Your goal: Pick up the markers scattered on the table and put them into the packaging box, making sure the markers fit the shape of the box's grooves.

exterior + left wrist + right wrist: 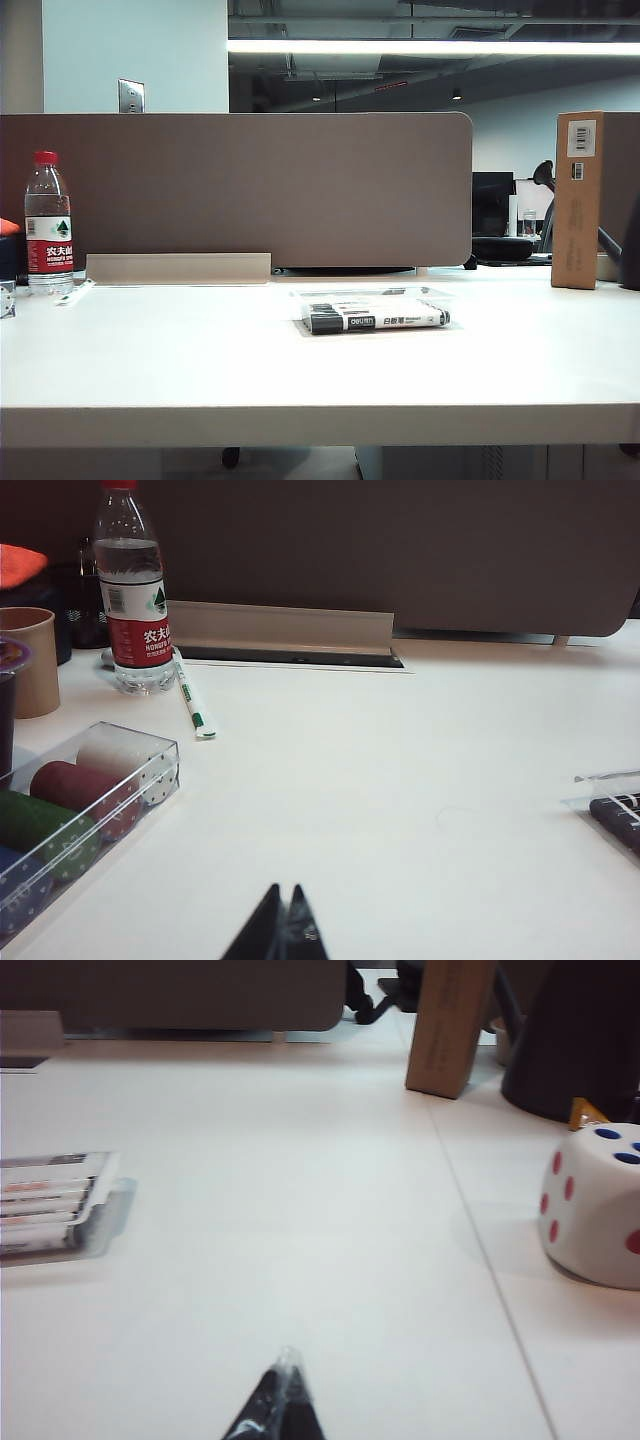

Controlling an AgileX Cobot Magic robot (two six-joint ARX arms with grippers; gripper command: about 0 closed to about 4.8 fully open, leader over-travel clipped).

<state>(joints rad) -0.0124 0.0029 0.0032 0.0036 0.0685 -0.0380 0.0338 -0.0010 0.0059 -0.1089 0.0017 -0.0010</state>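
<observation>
Both sets of fingers are pinched shut on nothing, left gripper [281, 925] and right gripper [283, 1400] low over bare desk [200, 350]; markers [375, 319] already lie in the clear box [372, 297] mid-desk; looks finished, or check for strays.

Both the left hand [283, 925] and right hand [283, 1400] end in black pointed tips.

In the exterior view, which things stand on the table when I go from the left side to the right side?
Water bottle → packaging box holding the markers → tall cardboard box. Neither pincer appears in this view.
</observation>
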